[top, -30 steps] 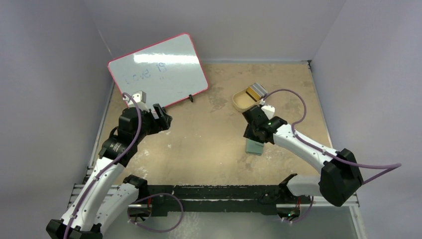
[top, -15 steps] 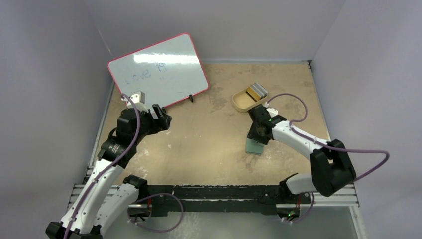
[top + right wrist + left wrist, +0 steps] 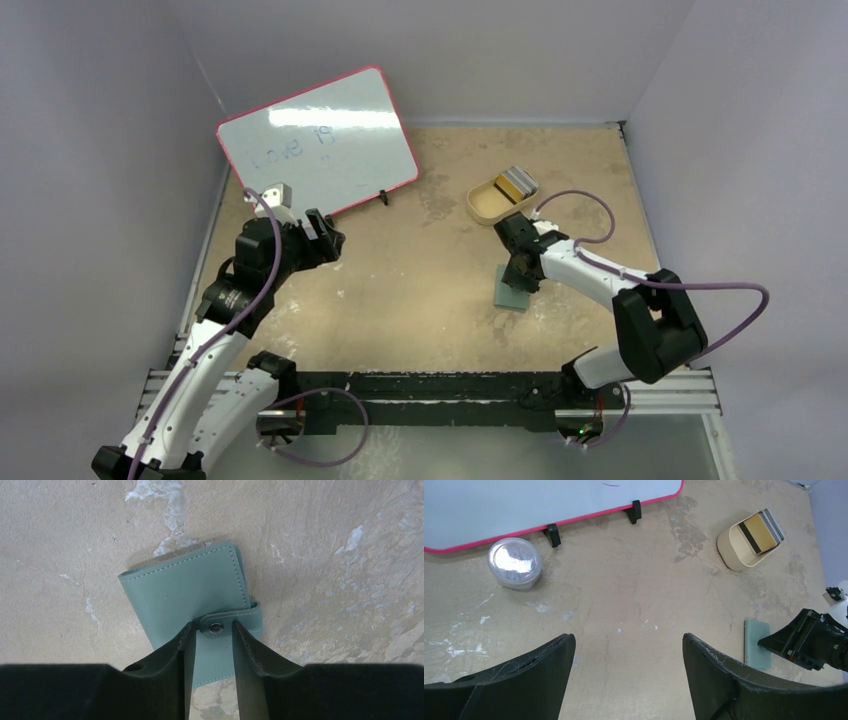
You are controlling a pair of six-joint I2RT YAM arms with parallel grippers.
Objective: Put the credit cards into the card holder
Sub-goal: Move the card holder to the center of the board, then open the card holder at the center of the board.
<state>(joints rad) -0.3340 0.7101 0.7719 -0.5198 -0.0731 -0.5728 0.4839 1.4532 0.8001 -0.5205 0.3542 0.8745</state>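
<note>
Directly beneath right gripper (image 3: 212, 626): card holder (image 3: 185, 587), shut, flat; snap tab (image 3: 245, 620) between part-open jaws, grip unconfirmed. Credit cards (image 3: 517, 183) beyond, in tray (image 3: 483, 207). Left gripper (image 3: 628, 642) wide open, well apart.

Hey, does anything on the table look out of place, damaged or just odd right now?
Nothing is spilled or broken. The table is scuffed with pale patches. The credit cards lean in the tan tray, poking past its rim. The card holder lies flat, snapped shut, with the right gripper straddling its snap.

teal card holder (image 3: 185, 590); tan tray (image 3: 482, 206); gold card (image 3: 762, 535)
</note>
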